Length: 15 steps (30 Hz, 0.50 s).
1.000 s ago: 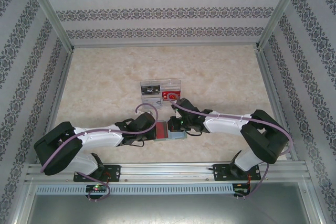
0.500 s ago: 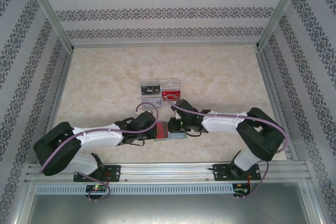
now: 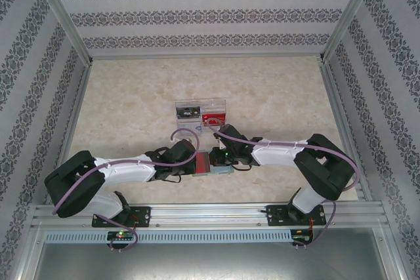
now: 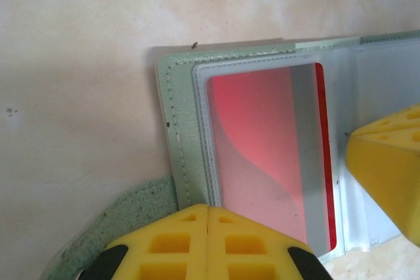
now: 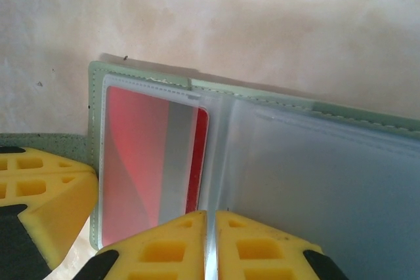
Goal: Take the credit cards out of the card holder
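card holder (image 3: 211, 164) lies open on the table (image 3: 131, 109) between my arms. left gripper (image 4: 207, 240) is pressed together at its outer edge. right gripper (image 5: 210, 247) is slightly open over the fold. the red credit card (image 5: 147, 162) sits just beside it, toward the left arm, long axis pointing at its fingers.

Overhead; wrist close-ups of card holder (image 4: 172, 129)

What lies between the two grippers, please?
The open card holder, with a red credit card in its clear sleeve, between left gripper and right gripper, shown in both wrist views.
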Each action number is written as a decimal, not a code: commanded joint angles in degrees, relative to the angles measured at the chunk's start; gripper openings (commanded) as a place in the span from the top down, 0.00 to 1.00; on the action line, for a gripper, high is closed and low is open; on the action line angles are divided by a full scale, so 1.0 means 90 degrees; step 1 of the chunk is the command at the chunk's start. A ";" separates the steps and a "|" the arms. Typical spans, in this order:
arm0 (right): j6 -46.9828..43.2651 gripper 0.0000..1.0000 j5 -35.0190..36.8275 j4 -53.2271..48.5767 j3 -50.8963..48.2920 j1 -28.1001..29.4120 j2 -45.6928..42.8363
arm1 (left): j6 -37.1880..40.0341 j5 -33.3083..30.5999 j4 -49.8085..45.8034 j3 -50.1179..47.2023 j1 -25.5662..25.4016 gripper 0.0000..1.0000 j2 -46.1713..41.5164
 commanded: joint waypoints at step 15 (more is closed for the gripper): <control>-0.0028 0.81 -0.0163 0.0095 0.0039 0.0089 0.0196 | -0.0028 0.0095 0.0118 0.0191 -0.0184 1.00 0.0326</control>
